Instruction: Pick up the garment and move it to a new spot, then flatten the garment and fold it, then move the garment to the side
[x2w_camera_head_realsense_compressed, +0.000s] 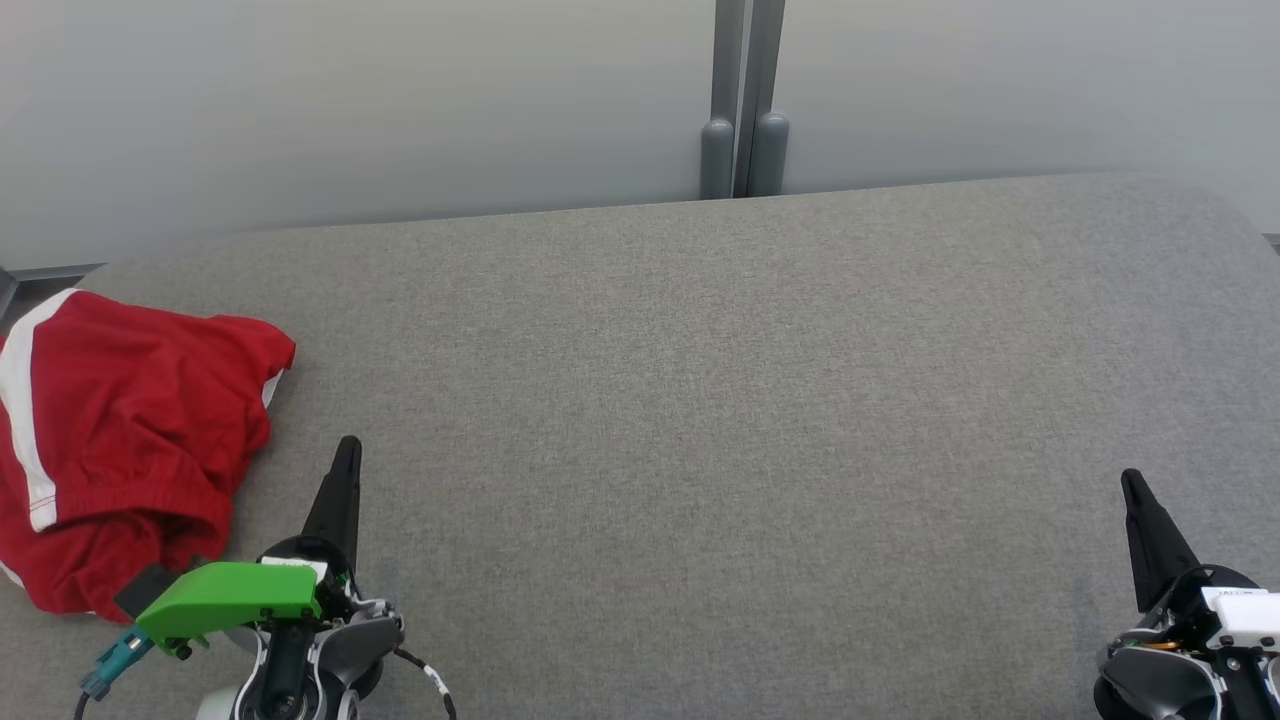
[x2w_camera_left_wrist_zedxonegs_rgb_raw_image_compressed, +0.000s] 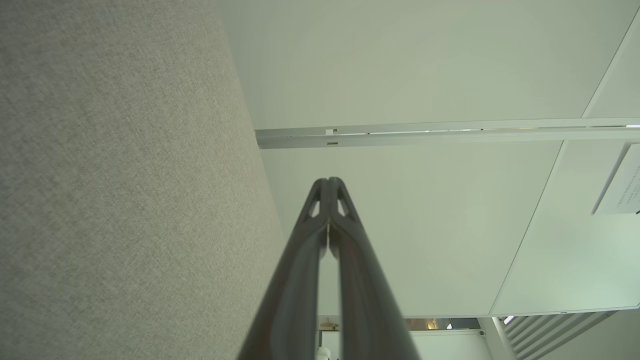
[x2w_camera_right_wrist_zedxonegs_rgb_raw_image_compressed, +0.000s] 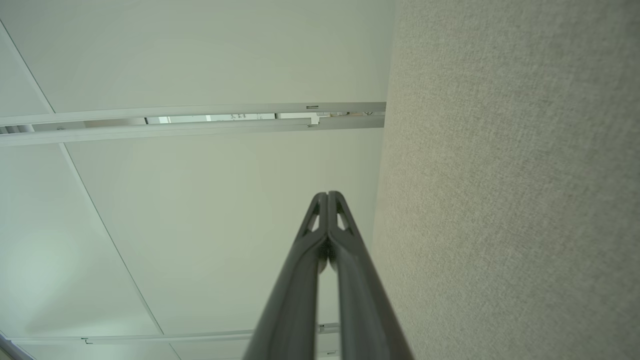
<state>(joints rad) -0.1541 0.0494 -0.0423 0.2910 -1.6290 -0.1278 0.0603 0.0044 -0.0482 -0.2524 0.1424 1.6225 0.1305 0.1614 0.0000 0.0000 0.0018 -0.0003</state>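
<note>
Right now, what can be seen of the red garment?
The red garment is soft cloth with a white stripe and stitched hem. It lies crumpled in a heap at the left edge of the grey fabric table, partly cut off by the picture. Nothing grips it; the shut left pincer is beside it.

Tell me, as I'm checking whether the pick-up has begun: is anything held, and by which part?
Nothing is held. The left gripper and right gripper are shut empty; the red garment lies crumpled on the grey surface, apart from both.
</note>
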